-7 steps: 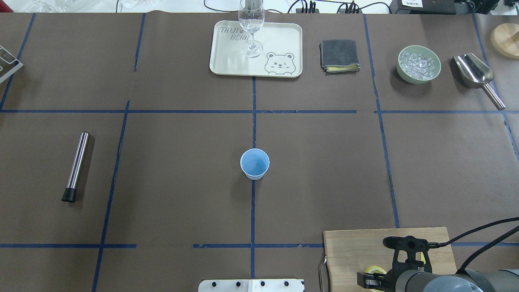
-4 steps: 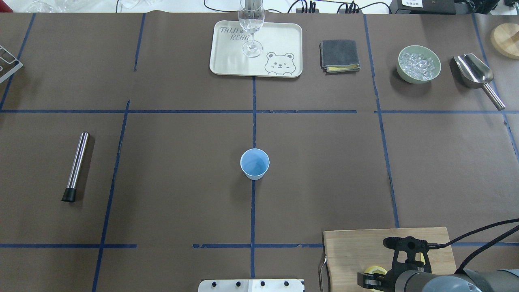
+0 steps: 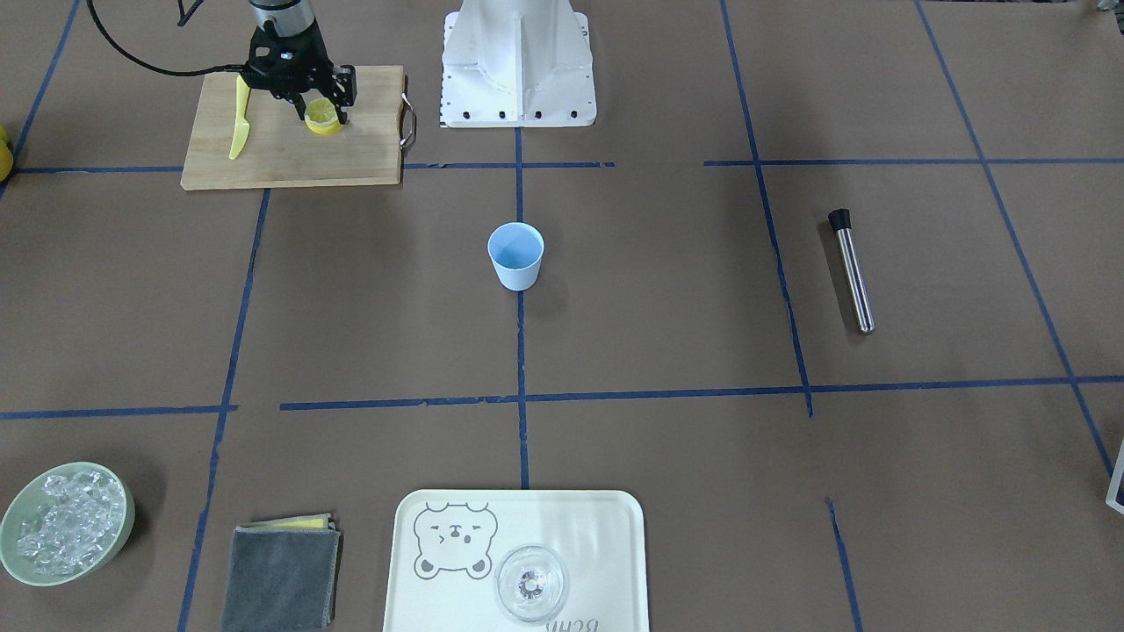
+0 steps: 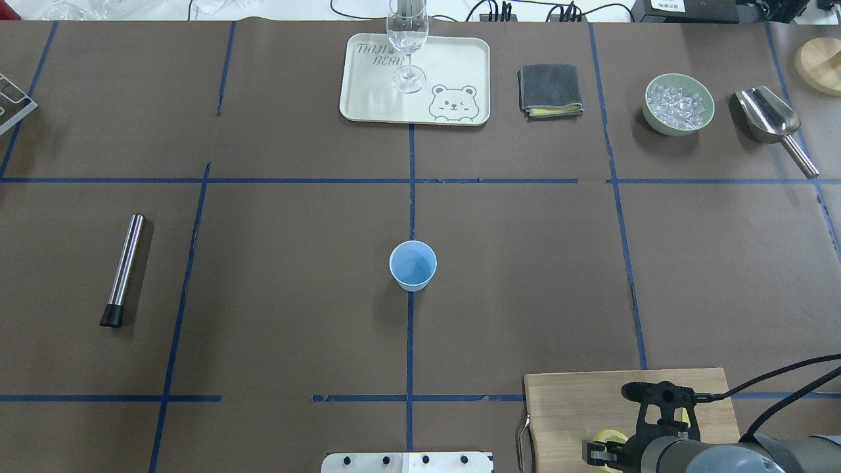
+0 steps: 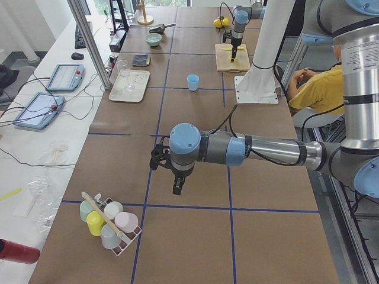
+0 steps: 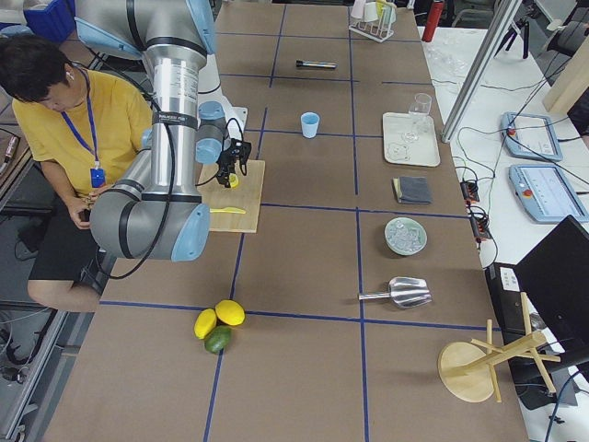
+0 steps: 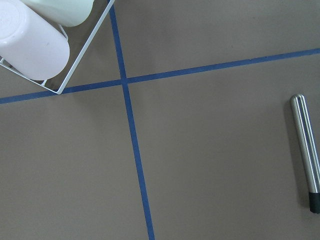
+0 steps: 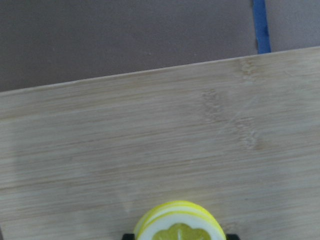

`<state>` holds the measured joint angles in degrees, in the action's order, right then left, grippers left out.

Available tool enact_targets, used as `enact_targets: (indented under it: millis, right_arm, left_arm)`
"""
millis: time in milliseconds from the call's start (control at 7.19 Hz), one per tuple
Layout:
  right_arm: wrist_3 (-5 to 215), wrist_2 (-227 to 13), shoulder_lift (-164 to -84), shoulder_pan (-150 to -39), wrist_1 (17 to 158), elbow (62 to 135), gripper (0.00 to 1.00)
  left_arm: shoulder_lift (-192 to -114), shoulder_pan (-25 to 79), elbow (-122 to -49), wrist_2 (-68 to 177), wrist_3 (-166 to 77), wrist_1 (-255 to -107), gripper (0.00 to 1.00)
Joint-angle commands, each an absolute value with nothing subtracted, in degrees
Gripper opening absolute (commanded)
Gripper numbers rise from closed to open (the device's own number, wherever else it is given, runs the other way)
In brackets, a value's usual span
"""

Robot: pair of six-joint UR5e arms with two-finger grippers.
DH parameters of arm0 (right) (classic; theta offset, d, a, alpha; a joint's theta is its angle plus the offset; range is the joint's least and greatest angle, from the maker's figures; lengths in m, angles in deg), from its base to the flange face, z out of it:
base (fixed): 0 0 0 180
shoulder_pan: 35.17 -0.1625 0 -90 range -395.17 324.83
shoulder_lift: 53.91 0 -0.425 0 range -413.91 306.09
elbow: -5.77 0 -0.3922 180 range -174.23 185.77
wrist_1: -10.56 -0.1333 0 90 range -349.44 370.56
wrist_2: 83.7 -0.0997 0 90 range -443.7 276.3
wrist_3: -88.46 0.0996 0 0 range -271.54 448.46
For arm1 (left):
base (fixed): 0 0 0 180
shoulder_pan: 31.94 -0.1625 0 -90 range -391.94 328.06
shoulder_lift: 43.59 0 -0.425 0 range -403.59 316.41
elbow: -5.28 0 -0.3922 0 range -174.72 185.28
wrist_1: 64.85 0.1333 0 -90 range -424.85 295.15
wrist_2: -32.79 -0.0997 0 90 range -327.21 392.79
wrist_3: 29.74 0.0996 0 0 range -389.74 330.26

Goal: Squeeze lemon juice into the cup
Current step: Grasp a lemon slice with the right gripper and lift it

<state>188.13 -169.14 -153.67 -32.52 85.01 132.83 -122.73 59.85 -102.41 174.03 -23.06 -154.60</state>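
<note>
Right gripper [image 3: 321, 104] low over board [image 3: 290, 162], jaws pressed on both sides of lemon [image 3: 323, 119]. Lemon rests on board. Cup [image 3: 515, 254] upright, well apart from board. Left gripper [image 5: 176, 183] far from board; open or closed, cannot tell.

Overhead and front views oppose, sharing the cup [image 4: 412, 264] — wrist cameras close.
</note>
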Motion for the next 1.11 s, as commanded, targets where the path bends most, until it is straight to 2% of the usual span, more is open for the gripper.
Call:
enact_targets:
  millis: [0,974]
  right_arm:
    - [188.13,-169.13,-153.75,-32.71,85.01,133.73,0.12]
    - [188.3,-169.13,-156.56,-33.41,85.45,137.24,0.14]
  left_arm:
    - [-122.69,59.91,-102.47,174.03,-23.06,-154.59,1.0]
    - [-122.61,60.0,-102.82,175.61,-23.33,-154.5,1.0]
